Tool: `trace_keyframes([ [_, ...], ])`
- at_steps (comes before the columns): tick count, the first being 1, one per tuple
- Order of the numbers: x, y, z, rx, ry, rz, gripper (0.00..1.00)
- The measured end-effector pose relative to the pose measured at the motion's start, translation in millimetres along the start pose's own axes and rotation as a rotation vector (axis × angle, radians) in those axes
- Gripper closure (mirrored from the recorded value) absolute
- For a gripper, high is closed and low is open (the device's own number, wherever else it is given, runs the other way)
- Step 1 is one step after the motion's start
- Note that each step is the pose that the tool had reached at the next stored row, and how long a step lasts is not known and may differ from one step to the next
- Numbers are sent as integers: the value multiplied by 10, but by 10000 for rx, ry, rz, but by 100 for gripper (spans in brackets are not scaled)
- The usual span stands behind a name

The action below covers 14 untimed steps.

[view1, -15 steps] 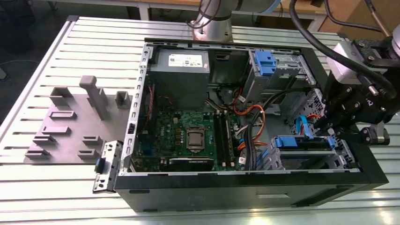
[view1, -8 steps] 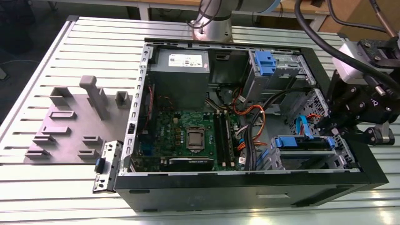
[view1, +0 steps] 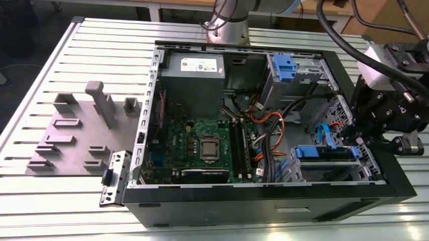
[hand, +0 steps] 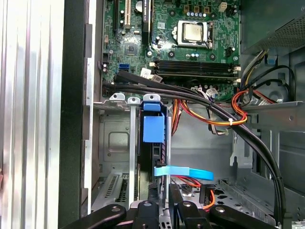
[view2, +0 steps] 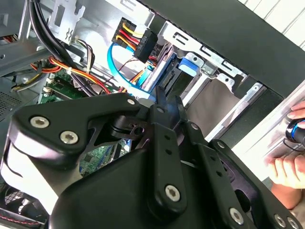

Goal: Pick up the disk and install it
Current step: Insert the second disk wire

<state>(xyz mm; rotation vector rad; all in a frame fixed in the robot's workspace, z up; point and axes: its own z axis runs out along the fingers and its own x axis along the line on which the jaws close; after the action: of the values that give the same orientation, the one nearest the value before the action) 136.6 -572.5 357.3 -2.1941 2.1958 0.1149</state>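
Note:
The disk [view1: 326,152] stands on edge in the metal drive cage [view1: 335,173] at the corner of the open computer case on the exterior view's right; its blue rail shows on top. In the first wrist view the disk [hand: 153,129] sits in the cage slot with the blue rail facing me. My gripper [view1: 351,136] hangs just above the cage at the disk's outer end. Its fingers are shut, close together, in both wrist views [view2: 169,102] [hand: 164,198], right behind the disk's end. Whether they touch the disk is hidden.
A blue flat cable [hand: 183,172] and bundled orange, yellow and black wires [hand: 214,114] cross beside the cage. Another blue bracket [view1: 285,68] sits in the upper bay. A grey fixture plate [view1: 74,135] lies on the exterior view's left. A person's hand [view2: 286,169] rests outside the case wall.

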Motion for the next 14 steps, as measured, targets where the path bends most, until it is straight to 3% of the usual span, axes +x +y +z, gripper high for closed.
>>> trace_keyframes([
  [5,-42,0,9,0,1,0,76],
  [14,-240,-1,52,0,-18,-1,76],
])
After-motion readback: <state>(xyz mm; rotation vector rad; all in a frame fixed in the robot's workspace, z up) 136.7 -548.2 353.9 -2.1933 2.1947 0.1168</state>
